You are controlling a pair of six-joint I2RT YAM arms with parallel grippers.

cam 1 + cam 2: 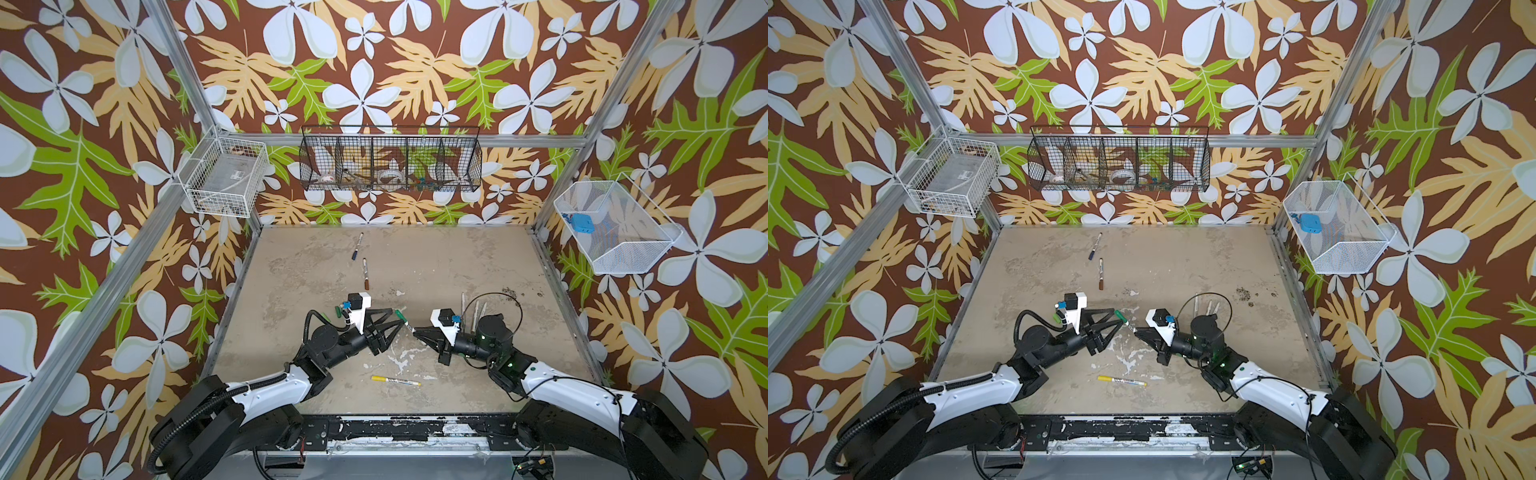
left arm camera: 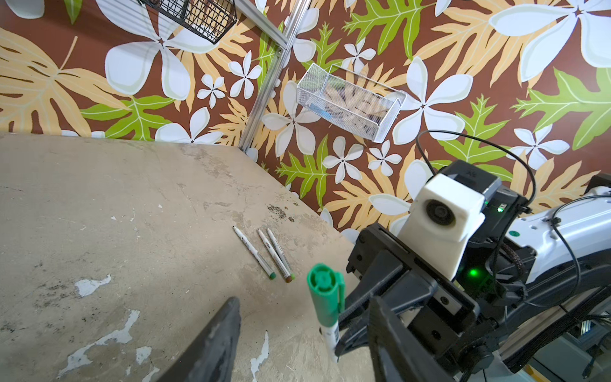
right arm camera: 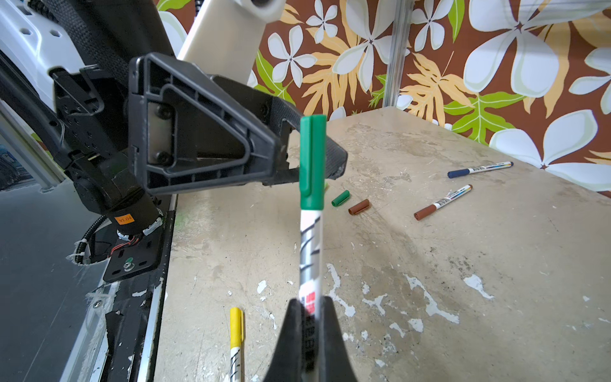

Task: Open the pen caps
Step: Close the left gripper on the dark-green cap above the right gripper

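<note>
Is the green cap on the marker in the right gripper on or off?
On. The green plastic cap sits flush over the end of the white marker barrel clamped in the right gripper, no tip showing.

The far right of the tabletop (image 1: 478, 257) lies bare, with room to pass. A blue-capped pen (image 1: 357, 246) and a brown-capped pen (image 1: 365, 274) lie at the far side, left of the middle. The left arm (image 1: 328, 345), the right arm (image 1: 490, 330) and the green-capped pen (image 1: 401, 316) between them block the middle. A yellow-capped pen (image 1: 395, 380) lies on the near strip; three uncapped barrels (image 1: 476, 309) lie just beside the right arm.

Black wire basket (image 1: 390, 143) hangs above stained table (image 1: 457, 266).
</note>
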